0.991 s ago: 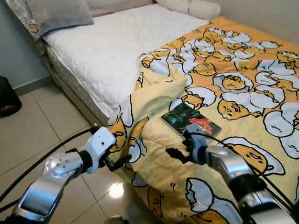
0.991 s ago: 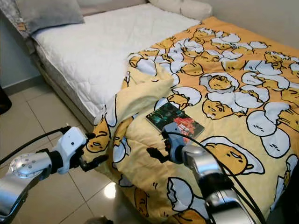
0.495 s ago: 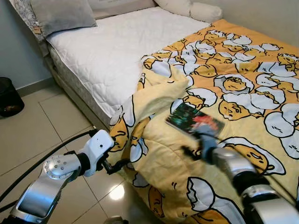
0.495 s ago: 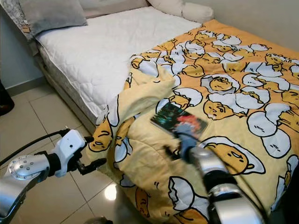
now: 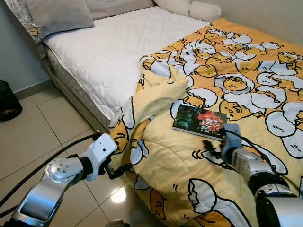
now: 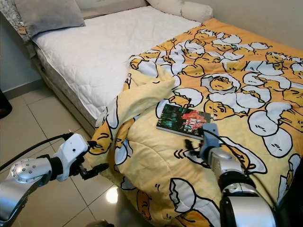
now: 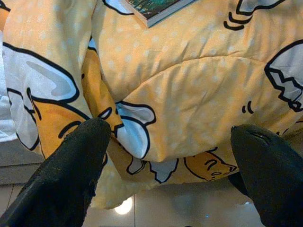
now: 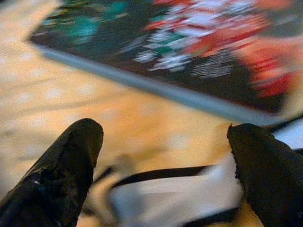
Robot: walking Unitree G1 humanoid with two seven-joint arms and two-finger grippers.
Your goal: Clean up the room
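- We see a thin book (image 5: 199, 121) with a dark cover, teal and green at one end, red with pale lettering at the other; it has a pale edge along its long side.
- It lies flat on the yellow quilt (image 5: 246, 71), near the quilt's bunched, folded-back edge toward the bed's left side.
- Our right gripper (image 5: 211, 147) hangs just short of the book's near edge, fingers spread wide, holding nothing; in the right wrist view the two black fingers (image 8: 57, 175) frame the book's near edge with the quilt under them.
- The quilt is printed with white-and-orange egg cartoon figures and covers the right part of the bed; its folded corner shows a plain yellow underside and droops over the mattress side toward the floor.
- Our left gripper (image 5: 121, 169) sits low by the hanging quilt edge, above the floor (image 5: 42, 132), fingers apart and empty.
- The bare white mattress (image 5: 104, 52) lies to the left of the quilt, with a grey pillow (image 5: 59, 14) at its head and a cream pillow (image 5: 194, 7) beside it.
- A dark bin (image 5: 8, 99) stands on the tiled floor at far left.
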